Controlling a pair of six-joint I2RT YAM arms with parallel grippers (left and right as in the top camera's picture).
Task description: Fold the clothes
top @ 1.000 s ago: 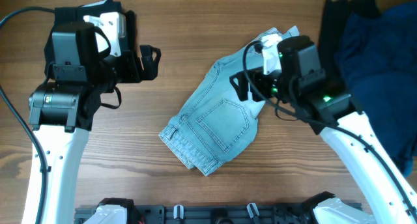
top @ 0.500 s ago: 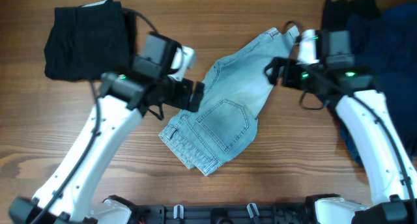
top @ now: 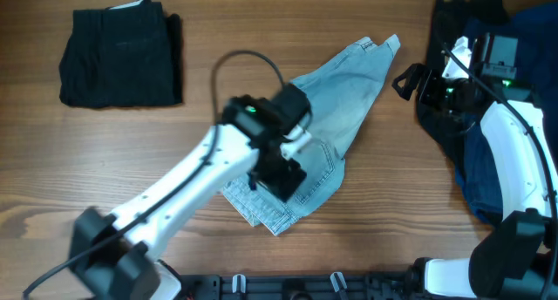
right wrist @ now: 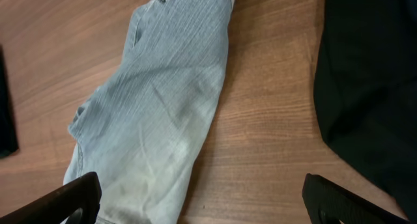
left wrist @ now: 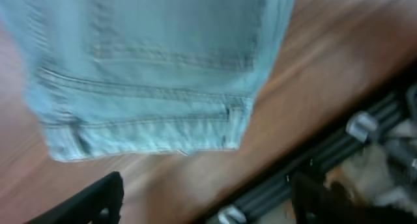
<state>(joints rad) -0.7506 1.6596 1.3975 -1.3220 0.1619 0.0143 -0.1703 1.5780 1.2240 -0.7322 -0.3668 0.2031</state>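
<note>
The light-blue denim shorts (top: 344,86) lie flat in the middle of the table, back pocket up, one leg pointing to the upper right. My left gripper (top: 281,173) hovers over their waistband end, open and empty. In the left wrist view the waistband (left wrist: 150,123) is above the spread fingers (left wrist: 202,204). My right gripper (top: 408,80) is open and empty, to the right of the shorts near the dark pile. The right wrist view shows the shorts' leg (right wrist: 163,107) to the left, between the wide fingers (right wrist: 208,204).
A folded black garment (top: 118,51) lies at the back left. A pile of dark blue and black clothes (top: 514,56) fills the right edge and also shows in the right wrist view (right wrist: 371,74). A black rail (left wrist: 339,152) runs along the table's front edge.
My left arm has swung from the back left to over the shorts' waistband end. My right arm has drawn back to the right, off the shorts, toward the dark pile.
</note>
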